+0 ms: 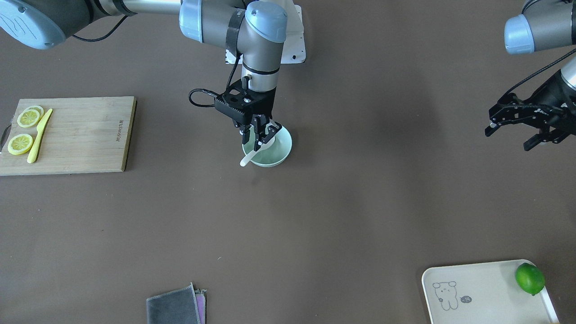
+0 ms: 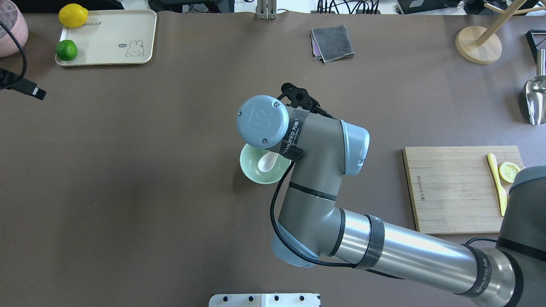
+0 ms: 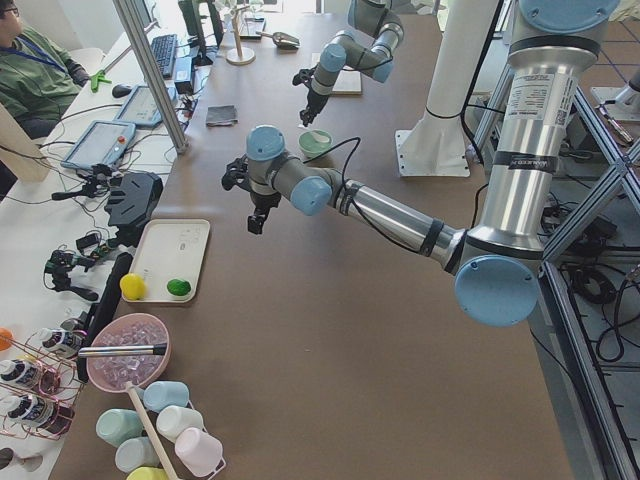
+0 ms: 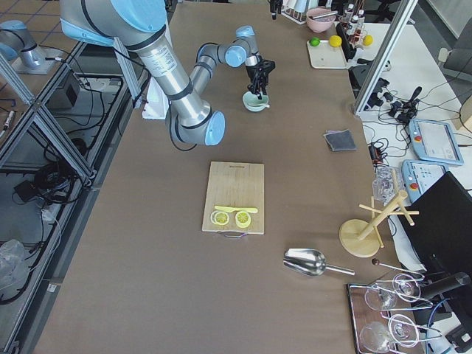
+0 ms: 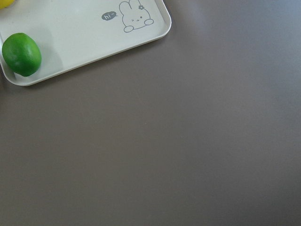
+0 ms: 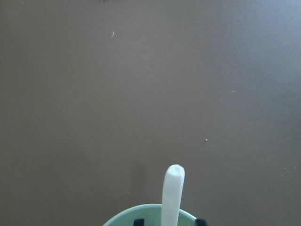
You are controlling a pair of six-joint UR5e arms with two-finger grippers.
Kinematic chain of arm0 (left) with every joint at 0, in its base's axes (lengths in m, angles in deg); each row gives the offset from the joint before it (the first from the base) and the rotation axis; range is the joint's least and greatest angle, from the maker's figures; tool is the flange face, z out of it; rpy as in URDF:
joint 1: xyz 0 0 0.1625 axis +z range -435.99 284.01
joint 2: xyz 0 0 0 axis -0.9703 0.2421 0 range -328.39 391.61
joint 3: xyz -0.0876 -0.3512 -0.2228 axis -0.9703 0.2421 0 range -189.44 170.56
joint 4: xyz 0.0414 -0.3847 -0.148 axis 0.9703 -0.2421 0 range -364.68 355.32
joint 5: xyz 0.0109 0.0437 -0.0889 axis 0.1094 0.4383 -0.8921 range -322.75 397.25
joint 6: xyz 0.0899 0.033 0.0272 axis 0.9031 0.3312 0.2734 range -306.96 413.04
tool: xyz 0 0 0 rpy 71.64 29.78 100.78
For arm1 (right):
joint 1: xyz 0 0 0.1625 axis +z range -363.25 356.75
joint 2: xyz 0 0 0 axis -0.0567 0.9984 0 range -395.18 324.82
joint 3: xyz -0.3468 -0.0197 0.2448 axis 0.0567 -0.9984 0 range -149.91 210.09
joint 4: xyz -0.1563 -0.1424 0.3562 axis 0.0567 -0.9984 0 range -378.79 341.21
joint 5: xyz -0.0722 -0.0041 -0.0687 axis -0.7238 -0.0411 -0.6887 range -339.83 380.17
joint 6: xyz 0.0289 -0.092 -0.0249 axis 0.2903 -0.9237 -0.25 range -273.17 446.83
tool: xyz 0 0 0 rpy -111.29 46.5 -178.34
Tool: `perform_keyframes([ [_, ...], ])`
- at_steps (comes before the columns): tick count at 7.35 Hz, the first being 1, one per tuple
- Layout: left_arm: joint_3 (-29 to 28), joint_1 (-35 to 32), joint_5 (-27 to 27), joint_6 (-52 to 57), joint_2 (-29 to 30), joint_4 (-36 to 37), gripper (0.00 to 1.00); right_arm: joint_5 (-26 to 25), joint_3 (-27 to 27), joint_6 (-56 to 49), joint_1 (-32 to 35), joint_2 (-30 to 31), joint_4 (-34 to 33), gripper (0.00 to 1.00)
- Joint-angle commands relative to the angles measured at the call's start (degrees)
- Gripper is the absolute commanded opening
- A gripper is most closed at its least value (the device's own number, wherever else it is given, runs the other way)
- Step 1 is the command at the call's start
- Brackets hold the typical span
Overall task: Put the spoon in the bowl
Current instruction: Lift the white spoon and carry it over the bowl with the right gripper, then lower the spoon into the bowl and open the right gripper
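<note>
The pale mint-green bowl [image 1: 280, 152] stands near the middle of the table and also shows in the overhead view [image 2: 252, 171]. The white spoon [image 1: 247, 159] lies in it, scoop inside [image 2: 267, 162], handle sticking out over the rim [image 6: 172, 188]. My right gripper [image 1: 263, 137] hangs at a slant over the bowl, jaws open on either side of the spoon and not pinching it. My left gripper [image 1: 508, 137] is open and empty, held above the table far off toward the tray. In the overhead view the right wrist hides the right gripper.
A wooden cutting board [image 1: 81, 144] with lemon slices and a yellow knife [image 1: 39, 135] lies on my right. A cream tray [image 1: 477, 301] with a lime [image 1: 530, 278] is at the far left. A grey cloth [image 1: 174, 307], a wooden stand [image 2: 477, 44] and a metal scoop [image 2: 535, 100] lie at the far side.
</note>
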Motion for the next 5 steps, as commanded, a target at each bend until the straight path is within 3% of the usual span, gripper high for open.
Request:
perform_keyframes([
  [1,-0.21,0.06,0.04,0.00,-0.02,-0.08,0.98,-0.96,0.18,-1.48,0.08,-0.03,-0.08,1.00],
  [3,-0.29,0.06,0.04,0.35,0.06,0.18,0.98,0.17,1.58,-7.17,2.97,0.58,-0.09,1.00],
  [5,0.32,-0.73,0.04,0.88,-0.03,0.70,0.98,7.34,6.83,-19.08,8.75,6.87,0.44,1.00],
])
